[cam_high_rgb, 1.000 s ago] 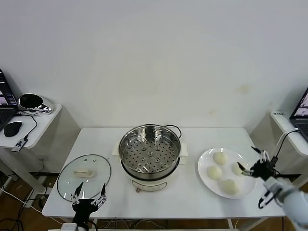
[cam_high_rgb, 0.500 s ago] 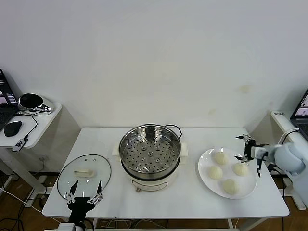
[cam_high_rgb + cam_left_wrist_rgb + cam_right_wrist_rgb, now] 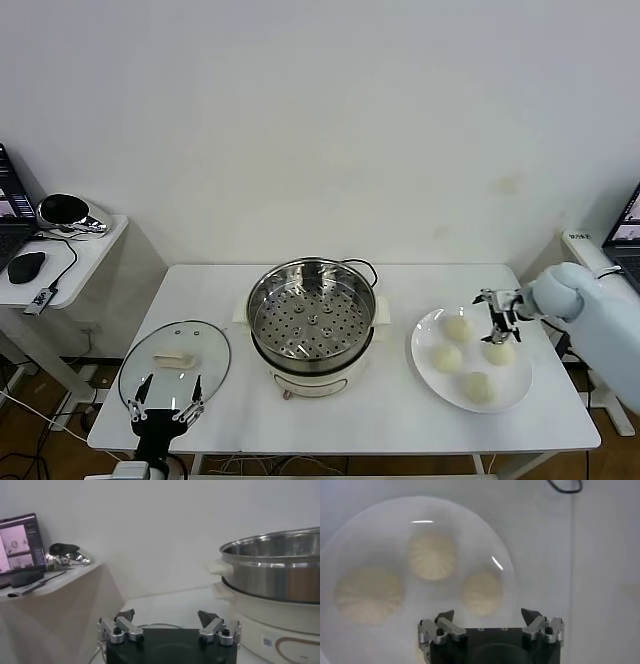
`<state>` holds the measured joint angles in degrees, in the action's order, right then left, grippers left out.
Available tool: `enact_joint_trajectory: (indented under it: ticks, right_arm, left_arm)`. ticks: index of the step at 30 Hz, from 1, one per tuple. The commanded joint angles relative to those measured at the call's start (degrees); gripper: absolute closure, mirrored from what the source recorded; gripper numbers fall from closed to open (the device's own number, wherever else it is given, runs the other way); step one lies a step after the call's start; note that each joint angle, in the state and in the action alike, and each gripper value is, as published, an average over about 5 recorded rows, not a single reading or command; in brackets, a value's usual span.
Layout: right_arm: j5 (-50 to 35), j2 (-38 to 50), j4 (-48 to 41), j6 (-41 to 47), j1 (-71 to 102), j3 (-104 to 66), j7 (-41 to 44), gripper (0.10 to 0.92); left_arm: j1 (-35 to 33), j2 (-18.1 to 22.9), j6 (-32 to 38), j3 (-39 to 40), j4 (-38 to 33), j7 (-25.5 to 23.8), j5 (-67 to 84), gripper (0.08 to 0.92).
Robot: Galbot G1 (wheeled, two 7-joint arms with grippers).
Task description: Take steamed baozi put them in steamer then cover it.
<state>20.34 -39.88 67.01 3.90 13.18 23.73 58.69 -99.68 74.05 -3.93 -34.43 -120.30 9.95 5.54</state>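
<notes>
Four baozi: steamed baozi [image 3: 466, 355] lie on a white plate [image 3: 425, 366] at the table's [image 3: 400, 410] right side, none lifted.
Right tool: right tool [image 3: 496, 312] hangs over the plate's far right part, just above the buns, fingers apart and gripping nothing; its wrist view looks straight down on three buns.
Left tool: left tool [image 3: 162, 405] hangs well above the table's near left edge, fingertips over the cover, fingers spread wide.
Steamer: steamer [image 3: 312, 325] stands mid-table, uncovered, perforated tray bare.
Cover: cover [image 3: 175, 366] lies flat on the table left of the steamer, handle up.
</notes>
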Motion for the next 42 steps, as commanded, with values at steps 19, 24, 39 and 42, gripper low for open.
enact_joint_trajectory:
  ticks: [19, 24, 39, 42]
  right_arm:
    - [3.06, -11.39, -16.43, -0.69, -5.62, 7.36, -1.04, 0.242]
    - [2.99, -11.40, -16.45, -0.69, -5.74, 7.61, -1.11, 0.338]
    - [-7.64, -2.20, -1.58, 0.23, -13.49, 15.93, 0.59, 0.465]
    - [-12.69, 1.44, 3.37, 0.33, -19.64, 19.51, 1.16, 0.465]
  left_arm:
    - [0.45, -0.80, 0.54, -0.92, 0.76, -0.12, -0.02, 0.177]
    - [0.51, -0.78, 0.64, -0.96, 0.72, -0.08, 0.02, 0.177]
    - [0.03, -1.11, 0.66, -0.77, -0.17, -0.41, 0.66, 0.177]
    - [0.10, -1.24, 0.63, -0.44, -0.43, -0.55, 1.28, 0.177]
